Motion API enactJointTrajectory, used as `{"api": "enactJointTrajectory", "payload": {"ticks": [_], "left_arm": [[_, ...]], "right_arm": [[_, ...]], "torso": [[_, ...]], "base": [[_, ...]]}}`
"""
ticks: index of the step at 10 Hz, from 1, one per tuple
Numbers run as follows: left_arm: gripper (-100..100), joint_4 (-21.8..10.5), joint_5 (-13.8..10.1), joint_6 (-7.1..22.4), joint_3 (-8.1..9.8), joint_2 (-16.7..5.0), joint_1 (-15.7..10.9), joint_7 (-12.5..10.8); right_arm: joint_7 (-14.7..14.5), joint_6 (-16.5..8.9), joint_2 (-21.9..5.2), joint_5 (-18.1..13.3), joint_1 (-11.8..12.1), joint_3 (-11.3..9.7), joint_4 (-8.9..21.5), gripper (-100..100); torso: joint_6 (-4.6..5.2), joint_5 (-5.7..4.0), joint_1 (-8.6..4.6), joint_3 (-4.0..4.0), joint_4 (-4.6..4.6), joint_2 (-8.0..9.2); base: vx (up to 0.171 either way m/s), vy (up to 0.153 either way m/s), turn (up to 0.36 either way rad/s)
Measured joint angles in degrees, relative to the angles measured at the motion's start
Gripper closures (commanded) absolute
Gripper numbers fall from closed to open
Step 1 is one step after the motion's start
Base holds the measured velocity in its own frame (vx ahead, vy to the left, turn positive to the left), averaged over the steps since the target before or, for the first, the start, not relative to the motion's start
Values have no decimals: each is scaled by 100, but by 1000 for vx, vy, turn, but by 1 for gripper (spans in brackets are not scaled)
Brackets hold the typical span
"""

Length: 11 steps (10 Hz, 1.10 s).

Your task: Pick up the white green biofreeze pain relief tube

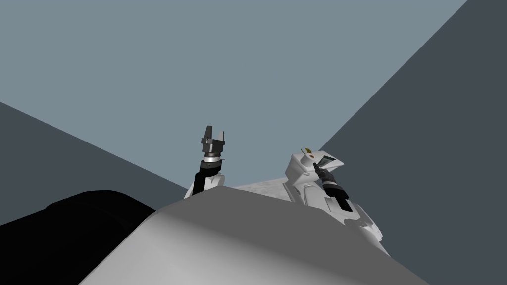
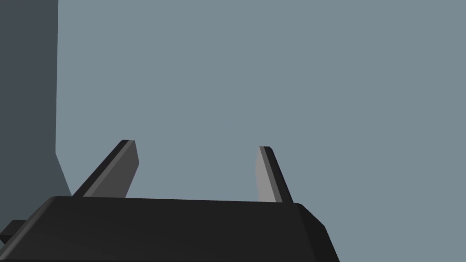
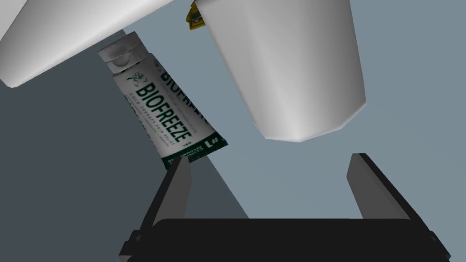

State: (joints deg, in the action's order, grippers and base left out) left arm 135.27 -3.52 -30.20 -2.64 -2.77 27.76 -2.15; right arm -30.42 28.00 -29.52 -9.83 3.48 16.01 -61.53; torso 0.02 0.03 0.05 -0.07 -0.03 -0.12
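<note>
The Biofreeze tube (image 3: 166, 109) is white with dark green lettering and a dark green crimped end. It hangs slanted, cap away from my right gripper (image 3: 270, 158). The crimped end sits just past one fingertip (image 3: 182, 170), outside the gap. That gripper is open with nothing between its fingers. In the head view my right gripper (image 1: 318, 168) reaches towards a white blocky object (image 1: 299, 170) to the right of my chest. My left gripper (image 1: 214, 131) is raised in front of me, open and empty (image 2: 197, 144).
Two large white rounded shapes (image 3: 291, 68) (image 3: 68, 32) hang close over the tube and the right gripper. A small yellow item (image 3: 195, 16) sits between them. Blue-grey and darker grey flat surfaces lie all around. A black area (image 1: 74, 227) is at lower left.
</note>
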Motion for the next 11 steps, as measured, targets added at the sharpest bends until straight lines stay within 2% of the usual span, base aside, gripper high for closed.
{"api": "enactJointTrajectory", "payload": {"ticks": [2, 3, 5, 11], "left_arm": [[0, 0, 0, 0, 0, 0, 0, 0], [0, 0, 0, 0, 0, 0, 0, 0], [0, 0, 0, 0, 0, 0, 0, 0], [0, 0, 0, 0, 0, 0, 0, 0]], "right_arm": [[-209, 31, -199, -111, -214, -6, 446, -100], [-284, 1, -235, -143, -236, -9, 536, -100], [-482, 0, -420, -256, -474, -37, 927, -100], [-933, 5, -742, -475, -827, -78, 1710, -100]], "torso": [[0, 0, -3, -2, 0, -4], [0, -1, -4, -1, 0, -1], [-1, 0, -4, -2, 0, -3], [-2, -2, -8, -2, 0, -3]], "base": [[39, 14, -12], [29, 9, -14], [36, 11, -9], [31, 3, -7]]}}
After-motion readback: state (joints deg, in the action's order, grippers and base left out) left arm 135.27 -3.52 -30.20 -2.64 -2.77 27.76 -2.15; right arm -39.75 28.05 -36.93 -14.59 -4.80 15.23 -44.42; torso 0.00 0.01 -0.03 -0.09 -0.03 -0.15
